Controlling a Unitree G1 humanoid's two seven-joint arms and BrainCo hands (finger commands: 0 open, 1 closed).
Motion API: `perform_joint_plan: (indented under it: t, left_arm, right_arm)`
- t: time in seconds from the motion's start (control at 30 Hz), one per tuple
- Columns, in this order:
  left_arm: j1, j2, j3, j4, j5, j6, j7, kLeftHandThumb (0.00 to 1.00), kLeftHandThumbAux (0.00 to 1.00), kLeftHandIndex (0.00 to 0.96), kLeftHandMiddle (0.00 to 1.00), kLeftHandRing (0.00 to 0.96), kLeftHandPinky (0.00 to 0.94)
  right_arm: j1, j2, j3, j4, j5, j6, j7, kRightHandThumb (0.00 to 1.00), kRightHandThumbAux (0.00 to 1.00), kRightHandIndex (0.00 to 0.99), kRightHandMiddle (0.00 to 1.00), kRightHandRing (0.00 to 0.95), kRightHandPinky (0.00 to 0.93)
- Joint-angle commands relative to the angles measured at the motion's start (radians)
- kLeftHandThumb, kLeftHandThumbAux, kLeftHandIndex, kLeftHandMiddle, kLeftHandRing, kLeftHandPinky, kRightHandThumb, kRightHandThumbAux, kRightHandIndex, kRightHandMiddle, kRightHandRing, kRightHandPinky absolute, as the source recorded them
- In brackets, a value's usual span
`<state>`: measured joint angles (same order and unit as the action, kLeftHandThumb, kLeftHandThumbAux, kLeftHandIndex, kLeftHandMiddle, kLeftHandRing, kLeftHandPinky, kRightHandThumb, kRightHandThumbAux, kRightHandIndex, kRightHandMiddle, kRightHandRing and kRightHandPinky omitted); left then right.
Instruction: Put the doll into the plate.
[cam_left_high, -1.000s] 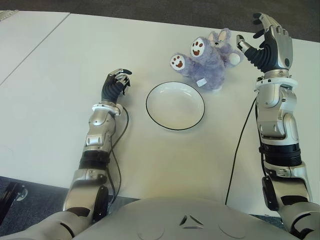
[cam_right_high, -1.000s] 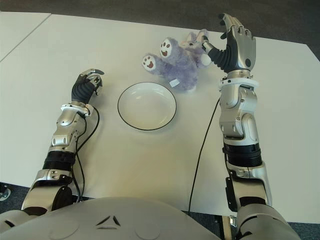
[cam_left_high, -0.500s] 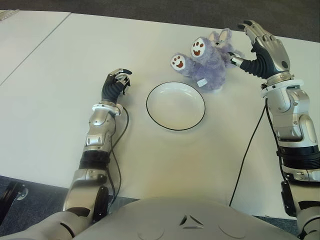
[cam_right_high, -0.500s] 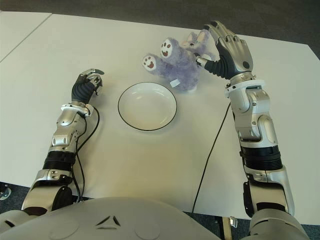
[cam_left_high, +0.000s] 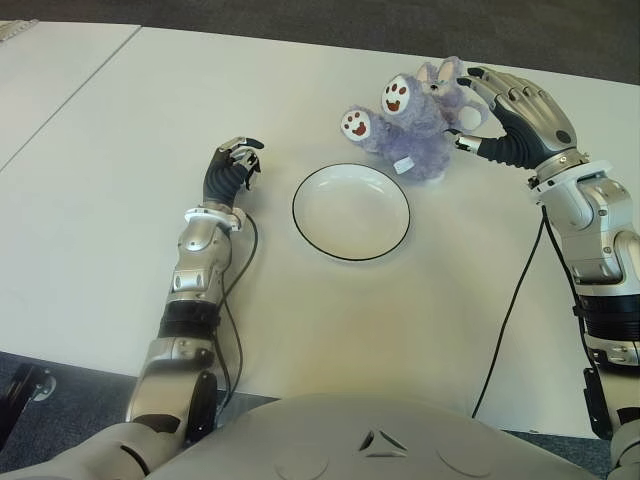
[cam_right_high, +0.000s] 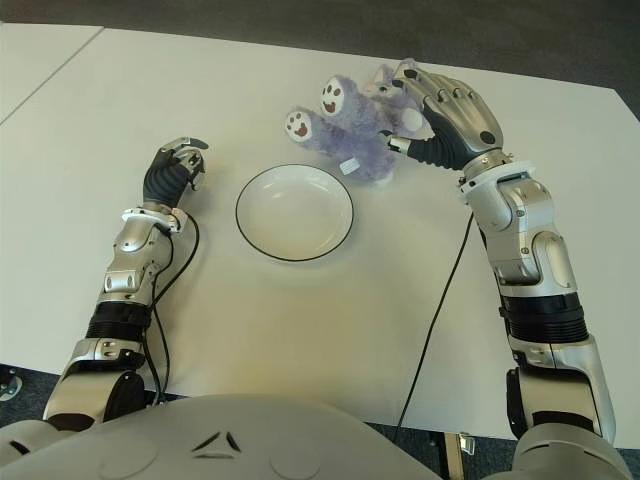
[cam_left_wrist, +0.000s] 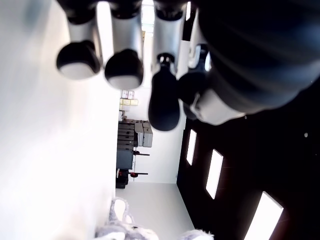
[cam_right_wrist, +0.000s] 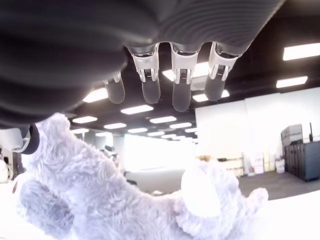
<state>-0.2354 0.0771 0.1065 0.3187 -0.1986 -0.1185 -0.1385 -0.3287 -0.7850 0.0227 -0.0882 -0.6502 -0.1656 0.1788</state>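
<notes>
A purple plush doll (cam_left_high: 412, 125) with white paw soles lies on the white table (cam_left_high: 120, 120), just behind a white plate (cam_left_high: 351, 211) with a dark rim. My right hand (cam_left_high: 505, 110) hovers over the doll's right side, fingers spread above its head and thumb beside its body, holding nothing. In the right wrist view the fingers (cam_right_wrist: 175, 82) hang open above the doll (cam_right_wrist: 105, 200). My left hand (cam_left_high: 233, 166) shows left of the plate with its fingers curled and nothing in them.
A black cable (cam_left_high: 505, 320) trails along my right arm over the table. A second table (cam_left_high: 40, 70) stands at the far left across a narrow gap. Dark floor lies beyond the table's far edge.
My right hand has swung from pointing toward the table's far edge to pointing left at the doll and moved left over it. The doll, the plate and the left hand have not moved.
</notes>
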Motion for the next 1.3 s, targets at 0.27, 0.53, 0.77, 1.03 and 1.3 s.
perform_joint_plan:
  t: [0.27,0.53,0.77,1.03,1.3]
  left_arm:
    - [0.056,-0.04,-0.004,0.048,-0.006,0.009,-0.005,0.709,0.706,0.443,0.85,0.87,0.865]
    - [0.054,-0.041,-0.003,0.052,-0.007,0.01,-0.006,0.709,0.706,0.443,0.85,0.871,0.867]
    - [0.054,-0.047,-0.006,0.049,-0.005,0.009,0.002,0.709,0.706,0.443,0.853,0.873,0.867]
    - [0.056,-0.053,-0.005,0.049,-0.002,0.001,0.009,0.709,0.706,0.443,0.856,0.873,0.864]
    - [0.058,-0.054,-0.007,0.051,0.002,-0.011,0.009,0.709,0.706,0.443,0.853,0.872,0.866]
  right_arm:
    - [0.006,-0.064,0.0,0.025,0.086,-0.071,0.126,0.427,0.206,0.0,0.0,0.0,0.0]
    - [-0.014,-0.091,0.009,0.065,0.099,-0.126,0.157,0.452,0.194,0.0,0.0,0.0,0.0]
    - [-0.062,-0.113,0.036,0.15,0.106,-0.18,0.202,0.438,0.192,0.0,0.0,0.0,0.0]
    - [-0.127,-0.115,0.072,0.231,0.105,-0.217,0.236,0.423,0.2,0.0,0.0,0.0,0.0]
    - [-0.184,-0.103,0.111,0.288,0.088,-0.233,0.249,0.392,0.212,0.0,0.0,0.0,0.0]
